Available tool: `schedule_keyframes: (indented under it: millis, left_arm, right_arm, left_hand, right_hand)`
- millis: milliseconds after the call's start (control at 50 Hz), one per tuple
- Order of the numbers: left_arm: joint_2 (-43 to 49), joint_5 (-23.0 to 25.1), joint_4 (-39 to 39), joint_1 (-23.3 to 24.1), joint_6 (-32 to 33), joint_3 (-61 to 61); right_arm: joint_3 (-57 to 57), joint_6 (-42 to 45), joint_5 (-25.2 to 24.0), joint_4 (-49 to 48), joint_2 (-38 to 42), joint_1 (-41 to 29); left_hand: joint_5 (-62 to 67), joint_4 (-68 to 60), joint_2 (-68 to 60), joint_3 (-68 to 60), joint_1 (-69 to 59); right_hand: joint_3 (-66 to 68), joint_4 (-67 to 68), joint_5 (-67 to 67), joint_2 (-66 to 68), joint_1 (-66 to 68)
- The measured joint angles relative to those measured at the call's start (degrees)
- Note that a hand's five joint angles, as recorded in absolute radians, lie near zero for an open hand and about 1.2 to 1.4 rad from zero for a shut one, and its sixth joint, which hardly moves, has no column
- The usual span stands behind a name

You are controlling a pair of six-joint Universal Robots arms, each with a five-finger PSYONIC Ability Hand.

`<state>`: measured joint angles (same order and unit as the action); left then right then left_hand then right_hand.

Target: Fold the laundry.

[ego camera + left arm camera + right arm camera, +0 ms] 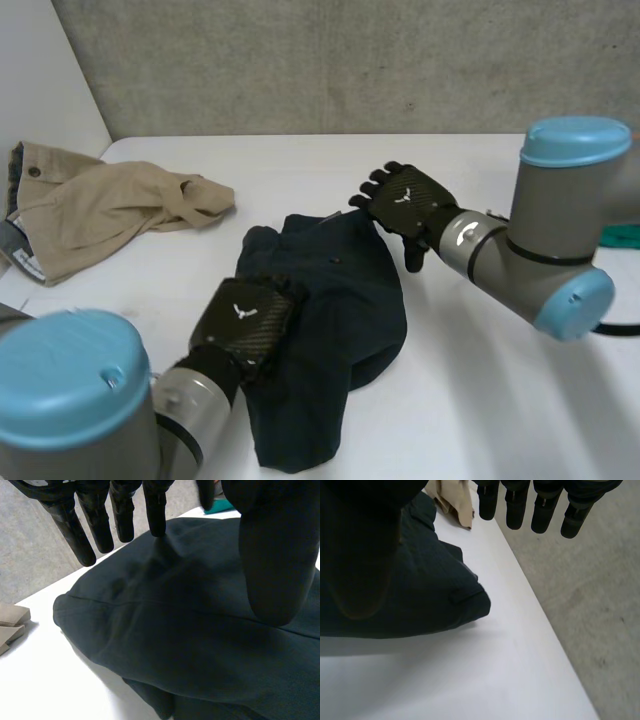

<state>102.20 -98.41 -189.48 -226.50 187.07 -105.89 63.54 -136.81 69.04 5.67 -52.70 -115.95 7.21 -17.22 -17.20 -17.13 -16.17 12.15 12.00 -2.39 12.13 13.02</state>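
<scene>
A dark navy garment [330, 340] lies folded in the middle of the white table [480, 400]. My left hand [243, 318] hovers over its left side, fingers straight over the cloth [175, 630], thumb [277, 555] apart from them. My right hand [405, 205] hovers at the garment's far right corner, fingers [542, 510] straight and spread, holding nothing; the navy cloth [420, 595] lies under its thumb side. A beige garment [100, 205] lies crumpled at the far left of the table.
A teal item [625, 236] shows at the table's right edge behind my right arm [560, 220]. A grey wall runs behind the table's far edge. Bare table surface spreads to the right of the navy garment.
</scene>
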Motion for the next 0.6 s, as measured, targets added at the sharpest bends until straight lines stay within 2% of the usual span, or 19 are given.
schedule_keyframes:
  millis: [120,200,280,300,320,340,360,380,400,420,460,500,600]
  left_arm:
    - [2.95,-7.76,-2.64,4.92,0.55,0.66]
    - [5.66,-11.09,-4.01,6.94,0.95,1.51]
    - [8.48,-12.41,-4.51,7.89,1.12,2.6]
    - [9.12,-12.59,-4.63,8.0,1.13,2.93]
    - [9.58,-12.76,-4.75,8.05,1.13,3.19]
    - [9.93,-12.95,-4.91,8.08,1.13,3.48]
    - [10.05,-13.03,-4.98,8.08,1.13,3.59]
    - [10.39,-13.36,-5.27,8.05,1.14,4.03]
    - [10.49,-13.5,-5.39,8.04,1.14,4.19]
    - [10.61,-13.83,-5.65,7.97,1.19,4.59]
    - [10.63,-14.42,-6.07,7.69,1.46,5.38]
    - [10.54,-14.92,-6.4,7.12,2.26,6.26]
    - [9.97,-15.36,-7.94,3.94,7.4,8.68]
  right_arm:
    - [-9.46,4.52,-7.44,0.39,8.85,0.82]
    - [-13.88,5.27,-11.45,0.21,14.3,1.16]
    - [-17.37,5.27,-13.0,0.13,18.99,1.02]
    - [-17.83,5.25,-13.06,0.14,19.62,0.98]
    - [-18.66,5.2,-13.11,0.23,20.81,0.9]
    - [-19.15,5.16,-13.1,0.31,21.51,0.85]
    - [-19.3,5.16,-13.09,0.35,21.73,0.84]
    - [-19.75,5.12,-13.04,0.49,22.36,0.84]
    - [-19.84,5.11,-13.02,0.53,22.48,0.84]
    - [-20.03,5.07,-12.93,0.68,22.77,0.91]
    - [-19.96,5.01,-12.71,0.88,22.68,1.09]
    - [-19.38,4.92,-12.35,1.08,21.94,1.41]
    - [-15.36,4.83,-9.72,1.63,17.46,2.63]
  left_hand:
    - [1.08,-0.98,-0.99,-1.02,-1.79]
    - [2.73,-2.62,-2.57,-2.62,-4.15]
    - [12.41,-12.34,-12.57,-12.38,-13.29]
    - [20.0,-20.25,-20.21,-20.2,-20.71]
    - [21.4,-21.65,-22.4,-21.6,-22.05]
    - [29.76,-30.13,-30.57,-29.67,-29.01]
    - [29.76,-30.13,-30.57,-29.67,-29.01]
    - [37.82,-38.32,-38.53,-37.25,-35.49]
    - [37.82,-38.32,-38.53,-37.25,-35.49]
    - [43.4,-44.15,-43.86,-42.78,-39.57]
    - [49.02,-50.11,-49.8,-49.24,-43.75]
    - [50.01,-51.25,-51.07,-50.53,-45.23]
    - [50.0,-51.28,-51.3,-50.78,-46.34]
  right_hand:
    - [0.0,0.0,0.0,0.0,0.0]
    - [0.0,0.0,0.0,0.0,0.0]
    - [0.0,0.0,0.0,0.0,0.0]
    - [0.05,0.05,-0.03,0.0,0.01]
    - [2.55,2.6,-2.52,2.49,2.45]
    - [7.78,7.1,-7.03,7.74,6.96]
    - [9.25,9.27,-8.41,9.27,8.47]
    - [20.57,20.53,-19.74,22.06,21.09]
    - [24.03,23.97,-22.94,24.4,24.33]
    - [36.63,36.56,-34.81,37.42,35.03]
    - [50.53,50.8,-48.57,51.83,46.6]
    - [54.49,55.43,-52.66,55.08,49.59]
    - [54.75,56.48,-52.99,55.13,49.59]
